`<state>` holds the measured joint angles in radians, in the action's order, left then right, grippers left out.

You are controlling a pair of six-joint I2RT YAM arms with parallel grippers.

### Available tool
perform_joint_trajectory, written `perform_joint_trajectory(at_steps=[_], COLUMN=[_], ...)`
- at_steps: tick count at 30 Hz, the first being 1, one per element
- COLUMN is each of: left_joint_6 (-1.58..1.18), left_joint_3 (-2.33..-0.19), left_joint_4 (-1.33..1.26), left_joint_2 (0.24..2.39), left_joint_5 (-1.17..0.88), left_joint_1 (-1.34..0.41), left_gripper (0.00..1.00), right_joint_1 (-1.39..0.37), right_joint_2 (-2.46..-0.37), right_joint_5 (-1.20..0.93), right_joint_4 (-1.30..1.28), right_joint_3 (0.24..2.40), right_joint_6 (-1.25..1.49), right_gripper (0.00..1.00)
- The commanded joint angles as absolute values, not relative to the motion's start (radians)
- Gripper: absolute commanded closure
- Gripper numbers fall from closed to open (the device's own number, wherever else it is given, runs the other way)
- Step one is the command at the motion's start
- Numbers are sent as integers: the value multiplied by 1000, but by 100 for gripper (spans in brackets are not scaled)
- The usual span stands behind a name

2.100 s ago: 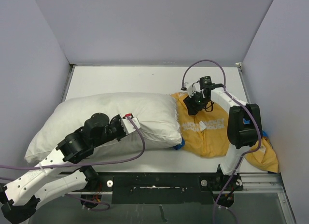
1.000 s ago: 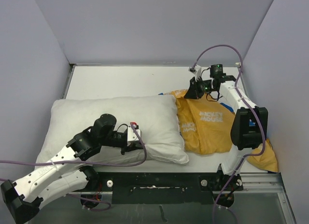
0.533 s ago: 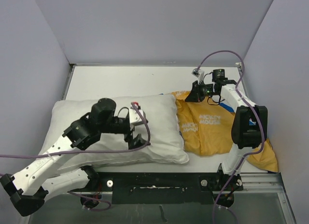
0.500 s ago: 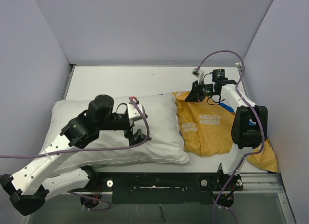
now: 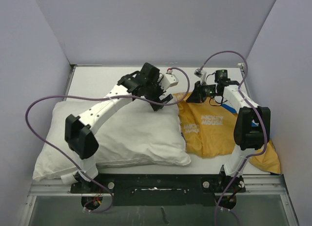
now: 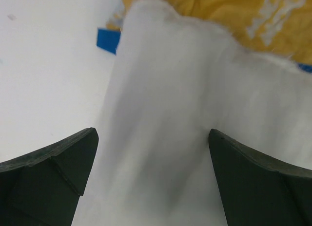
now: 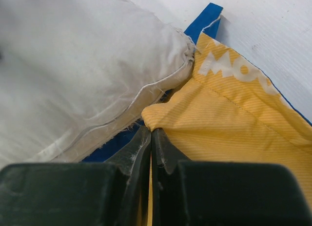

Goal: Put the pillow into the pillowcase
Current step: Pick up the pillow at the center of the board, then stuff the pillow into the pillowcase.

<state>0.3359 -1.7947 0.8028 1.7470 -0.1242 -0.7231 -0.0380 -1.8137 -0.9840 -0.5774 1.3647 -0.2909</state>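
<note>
The pillow (image 5: pixel 122 138) lies lengthwise along the left and middle of the counter (image 5: pixel 107 80), its right end butting the mouth of the pillowcase (image 5: pixel 209 128) on the right. The left claw (image 5: pixel 163 100) hangs spread wide over the pillow's far right corner, gripping nothing. Just beside it, the right claw (image 5: pixel 194 96) is clamped on the pillowcase's yellow upper edge.

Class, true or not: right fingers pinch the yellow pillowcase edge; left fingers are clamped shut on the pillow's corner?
Not quite: the left wrist view shows the left fingers wide open above the pillow corner. The right fingers do pinch the pillowcase edge.
</note>
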Motion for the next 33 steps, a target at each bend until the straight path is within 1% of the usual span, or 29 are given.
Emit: perform_joint_trajectory(at_steps=[1,4,5,6,7,8,9,10,12,15,17,20,22,26,33], left_joint_6=[394,365,353,342,331,323,314,310,314,319,325,335,326,312,344], left_joint_3=[-1859,-1866,-1867,-1867,-1868,-1870,-1876,-1889,-1901,-1879,-1826,-1725,-1693,-1697,-1708], left_joint_4=[947,966,972,978,984,988,990,995,996,941,866,730,700,735,805], left_joint_2=[1846,1905,1919,1928,1934,1937,1936,1935,1912,1819,1735,1617,1578,1563,1598], left_joint_5=[-133,-173,-210,-257,-309,-356,-382,-405,-449,-542,-594,-611,-637,-700,-662], left_joint_1=[-658,-621,-610,-601,-592,-586,-580,-574,-566,-574,-600,-666,-684,-694,-701], left_gripper=[2,3,7,17,30,52,81,100,100,100,100,100,100,100,100], right_joint_1=[-31,-33,-31,-31,-32,-32,-32,-33,-34,-34,-34,-41,-55,-88,-114], right_joint_2=[-1781,-1782,-1782,-1784,-1784,-1785,-1785,-1786,-1784,-1775,-1763,-1732,-1707,-1680,-1668], right_joint_5=[-1038,-1040,-1040,-1040,-1039,-1038,-1038,-1038,-1041,-1050,-1059,-1076,-1063,-1025,-1003], right_joint_4=[-549,-548,-548,-546,-546,-545,-543,-542,-538,-533,-525,-499,-484,-483,-532], right_joint_3=[1373,1373,1373,1373,1374,1374,1373,1373,1373,1374,1377,1385,1391,1438,1542], right_joint_6=[-288,-283,-282,-280,-277,-274,-271,-269,-262,-250,-237,-183,-163,-141,-143], right_gripper=[100,100,100,100,100,100,100,100,100,100,100,100,100,100,100])
